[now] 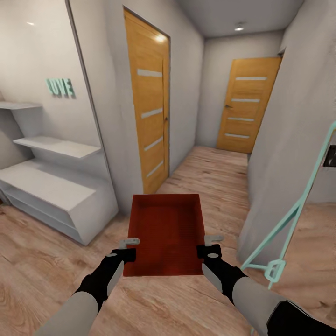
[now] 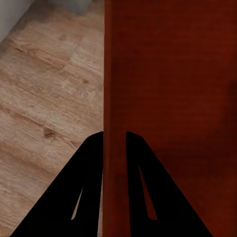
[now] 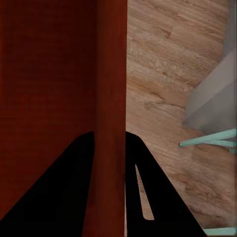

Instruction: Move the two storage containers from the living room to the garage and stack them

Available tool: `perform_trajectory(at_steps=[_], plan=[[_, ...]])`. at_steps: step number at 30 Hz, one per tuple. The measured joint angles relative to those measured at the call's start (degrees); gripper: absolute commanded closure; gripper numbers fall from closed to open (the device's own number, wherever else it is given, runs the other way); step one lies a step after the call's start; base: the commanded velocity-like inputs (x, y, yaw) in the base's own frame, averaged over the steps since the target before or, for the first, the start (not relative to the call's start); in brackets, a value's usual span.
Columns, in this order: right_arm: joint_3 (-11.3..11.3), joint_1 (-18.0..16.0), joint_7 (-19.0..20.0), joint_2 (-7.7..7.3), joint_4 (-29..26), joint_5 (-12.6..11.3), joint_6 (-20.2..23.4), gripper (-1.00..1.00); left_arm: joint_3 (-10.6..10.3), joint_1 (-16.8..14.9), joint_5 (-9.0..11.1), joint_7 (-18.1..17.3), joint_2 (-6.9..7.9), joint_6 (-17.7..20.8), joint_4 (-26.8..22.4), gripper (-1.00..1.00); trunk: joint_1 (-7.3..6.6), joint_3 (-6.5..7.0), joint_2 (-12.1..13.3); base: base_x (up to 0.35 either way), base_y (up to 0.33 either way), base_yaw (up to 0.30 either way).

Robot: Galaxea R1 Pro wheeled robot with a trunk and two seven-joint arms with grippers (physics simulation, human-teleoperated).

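An orange-red storage container [image 1: 167,233] is being carried level in front of the robot, above the light wood plank floor [image 1: 210,172] of a corridor; the left gripper [image 1: 129,248] is pinching the container's left wall [image 2: 114,98], one finger on each face; the right gripper [image 1: 211,245] is clamping the right wall [image 3: 111,89] likewise; two wooden doors [image 1: 148,100] are standing shut ahead; white shelves [image 1: 51,186] are lying to the left, a teal frame [image 1: 298,210] to the right.
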Motion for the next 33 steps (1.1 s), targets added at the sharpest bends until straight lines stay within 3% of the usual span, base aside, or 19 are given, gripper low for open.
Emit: perform_trajectory(at_steps=[24, 33], plan=[[0.0, 0.0, 0.0, 0.00, 0.0, 0.0, -0.4, 1.00, -0.1, 0.0, 0.0, 0.0, 0.01, -0.3, 0.0, 1.00, 0.00, 0.00, 0.0, 0.323, 0.079, -0.247], [0.0, 0.0, 0.0, 0.02, 0.1, 0.0, -0.3, 1.00, -0.1, 0.0, 0.0, 0.0, 0.02, -0.2, -0.1, 1.00, 0.00, 0.00, 0.0, 0.323, 0.079, -0.045]])
